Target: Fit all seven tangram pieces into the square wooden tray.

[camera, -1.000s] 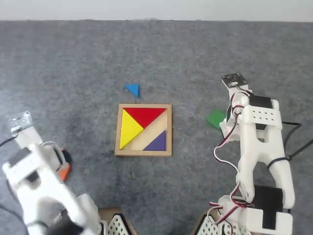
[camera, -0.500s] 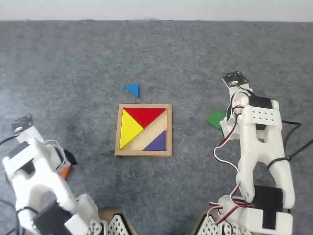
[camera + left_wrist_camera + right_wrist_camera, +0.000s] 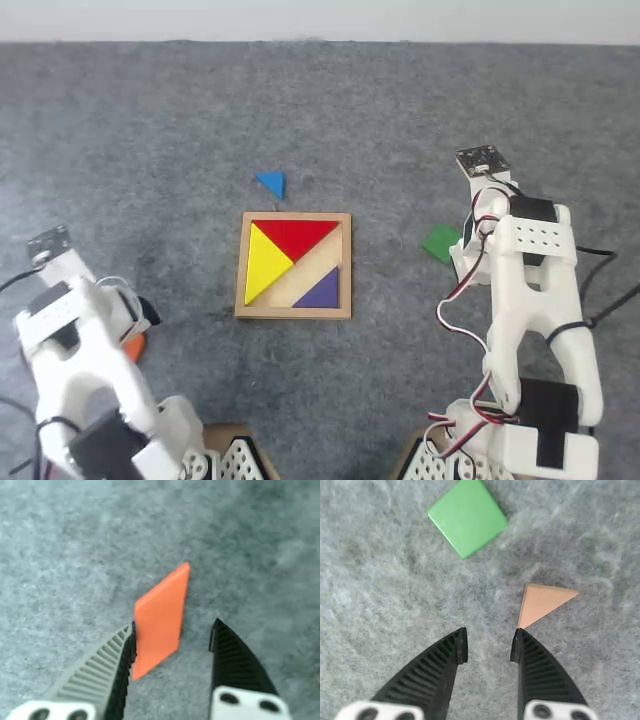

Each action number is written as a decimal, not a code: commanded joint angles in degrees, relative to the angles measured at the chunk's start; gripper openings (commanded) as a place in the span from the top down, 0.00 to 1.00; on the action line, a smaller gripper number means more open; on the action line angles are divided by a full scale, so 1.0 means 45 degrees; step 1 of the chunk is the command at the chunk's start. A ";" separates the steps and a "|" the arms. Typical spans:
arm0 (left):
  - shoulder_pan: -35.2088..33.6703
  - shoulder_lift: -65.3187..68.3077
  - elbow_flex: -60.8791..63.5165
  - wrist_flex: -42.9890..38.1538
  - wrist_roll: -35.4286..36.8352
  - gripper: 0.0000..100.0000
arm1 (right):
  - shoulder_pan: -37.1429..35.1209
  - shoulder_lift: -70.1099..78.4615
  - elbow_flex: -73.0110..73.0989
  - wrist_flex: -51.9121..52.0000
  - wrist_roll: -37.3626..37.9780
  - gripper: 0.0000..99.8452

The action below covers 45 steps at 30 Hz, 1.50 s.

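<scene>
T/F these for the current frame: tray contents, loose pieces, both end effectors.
1. The tray holds three pieces: red piece, yellow piece, purple piece. True.
2. The blue triangle lies inside the tray. False: it lies outside, beyond the tray's far edge.
3. The left end effector is open with the orange piece between its jaws. True.
4. The right end effector is shut on the green square. False: it is open and empty; the green square lies apart from it.
</scene>
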 commanded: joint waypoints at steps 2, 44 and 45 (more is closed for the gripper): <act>0.0469 0.0703 -0.0518 -0.0234 0.0117 0.80 | 0.0147 -0.0791 -0.0098 -0.0166 -0.0176 0.86; 0.2969 -0.1270 -0.2139 0.1856 -0.0254 0.99 | 0.0127 -0.0654 -0.0117 -0.0186 -0.0996 0.86; 0.3575 -0.1270 -0.2628 0.2208 -0.0176 0.99 | 0.0127 -0.0654 -0.0098 -0.0186 -0.1094 0.86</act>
